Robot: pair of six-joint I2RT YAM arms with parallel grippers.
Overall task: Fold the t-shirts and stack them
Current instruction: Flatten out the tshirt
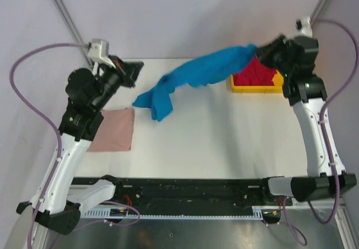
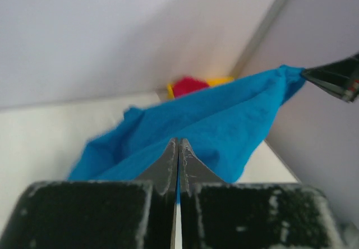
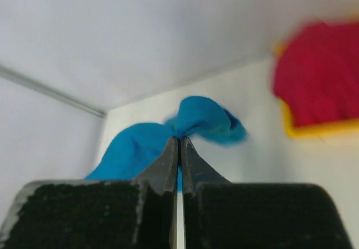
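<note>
The bright blue t-shirt [image 1: 205,72] hangs stretched in the air above the table, from its high right end down to a bunched lower left end. My right gripper [image 1: 259,50] is shut on its right end, with the cloth pinched at the fingertips in the right wrist view [image 3: 179,140]. My left gripper [image 1: 138,67] is shut and holds nothing, a little left of the shirt; the blue cloth [image 2: 224,120] lies beyond it in the left wrist view [image 2: 178,142]. The dusty pink t-shirt [image 1: 112,129] lies folded flat at the left. The crimson red t-shirt [image 1: 255,73] lies in the tray.
The shallow yellow tray [image 1: 278,83] stands at the back right of the white table, under the right gripper; it also shows in the right wrist view [image 3: 314,130]. Metal frame posts stand at both back corners. The arm bases and a black rail run along the near edge.
</note>
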